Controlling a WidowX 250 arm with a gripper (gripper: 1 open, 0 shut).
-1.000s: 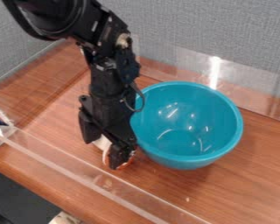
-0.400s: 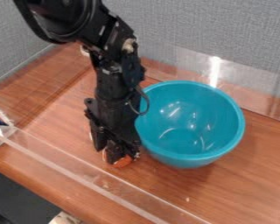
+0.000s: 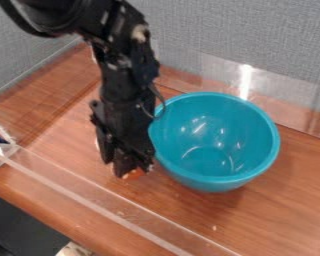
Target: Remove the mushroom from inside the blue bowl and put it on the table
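The blue bowl [image 3: 212, 142] stands on the table [image 3: 49, 120], and nothing shows inside it. My gripper [image 3: 127, 170] points straight down just left of the bowl's rim, with its tips close to the tabletop. Its fingers are shut on the mushroom [image 3: 128, 173]. Only a small orange-brown bit of the mushroom shows between the dark fingertips, outside the bowl. The black arm rises from the gripper toward the upper left.
A low clear acrylic wall [image 3: 83, 195] runs along the table's front edge, and another [image 3: 256, 85] stands behind the bowl. A grey fabric panel backs the scene. Bare wood lies left of the arm and right of the bowl.
The fingers stood wide around the mushroom beside the bowl a second ago and have closed on it. The gripper has shifted slightly left. The bowl has not moved.
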